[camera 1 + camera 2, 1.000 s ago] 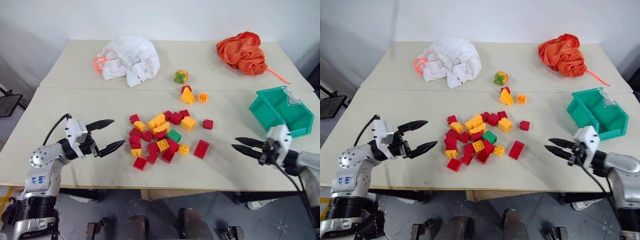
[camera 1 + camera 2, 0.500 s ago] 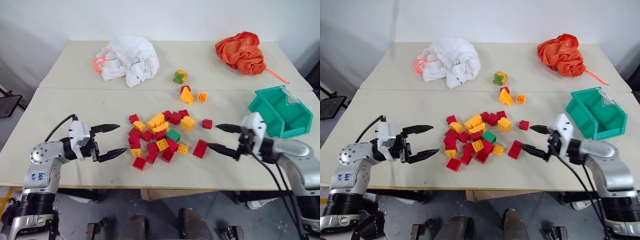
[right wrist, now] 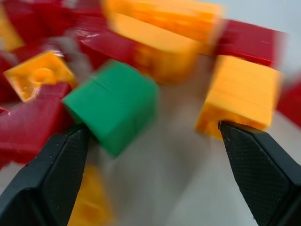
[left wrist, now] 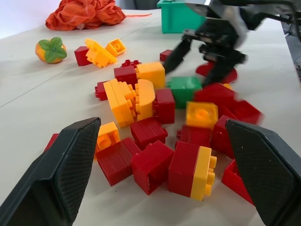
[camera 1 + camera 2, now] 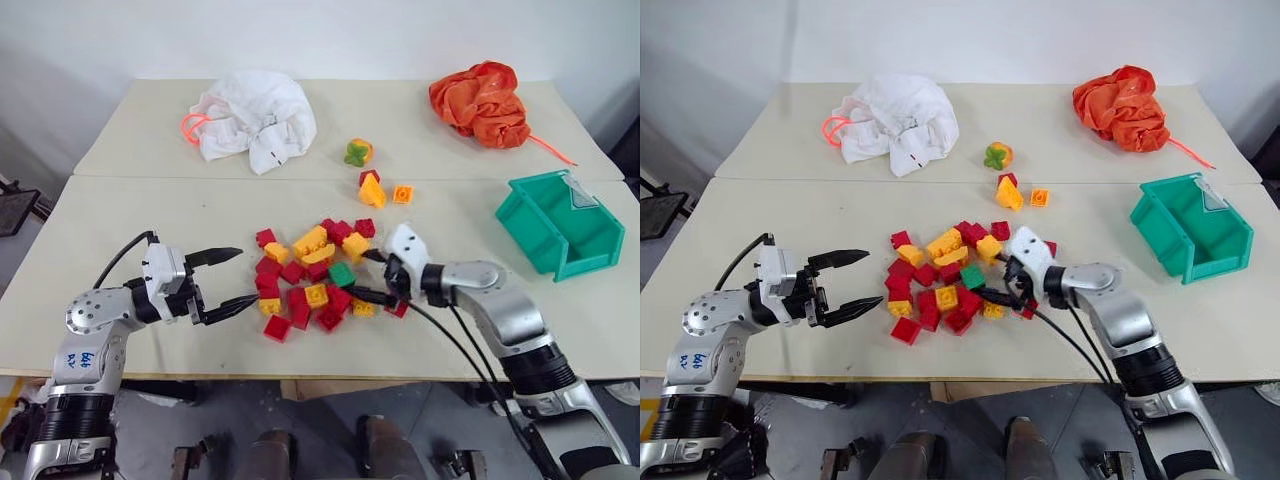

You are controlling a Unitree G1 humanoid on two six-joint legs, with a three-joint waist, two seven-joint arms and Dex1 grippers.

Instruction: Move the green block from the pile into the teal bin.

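Green block (image 5: 343, 274) sits near the right edge of the pile (image 5: 312, 273), hemmed in by red and yellow bricks on the table (image 5: 130, 215). The right gripper (image 5: 368, 275) is right at it, fingers spread wide with nothing between them yet; from its wrist the block lies just off one fingertip. The left gripper (image 5: 228, 279) hovers with its fingers apart on the pile's other side, holding nothing. The teal bin (image 5: 560, 226) waits well apart to the right. By my reckoning the grasp, lift, carry and drop all remain.
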